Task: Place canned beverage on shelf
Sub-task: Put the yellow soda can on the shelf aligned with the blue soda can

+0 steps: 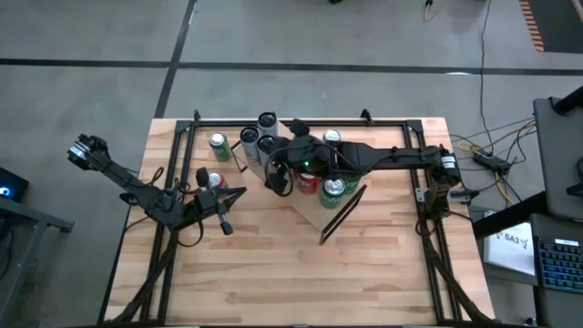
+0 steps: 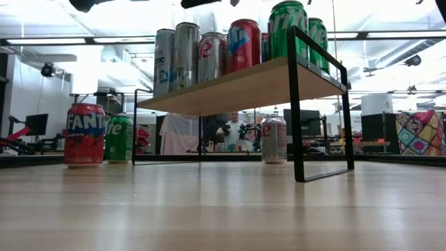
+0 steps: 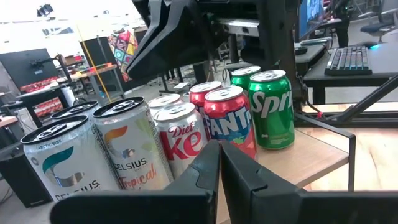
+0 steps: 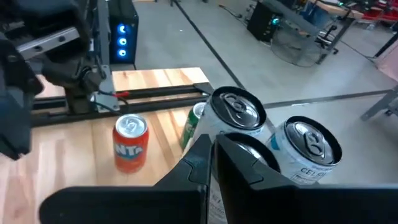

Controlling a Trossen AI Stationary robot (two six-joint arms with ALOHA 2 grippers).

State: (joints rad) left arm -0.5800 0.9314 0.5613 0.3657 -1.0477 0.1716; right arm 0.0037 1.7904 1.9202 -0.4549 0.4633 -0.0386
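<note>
Hovering over the shelf, the right gripper has its fingers closed, empty, above the Celsius cans. Left gripper waits closed, near-left of the shelf

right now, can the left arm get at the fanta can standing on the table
Probably yes: the Fanta can stands on the table close beside the left pincer, nothing between them. The shut pincer points past it, so it must back off.
</note>
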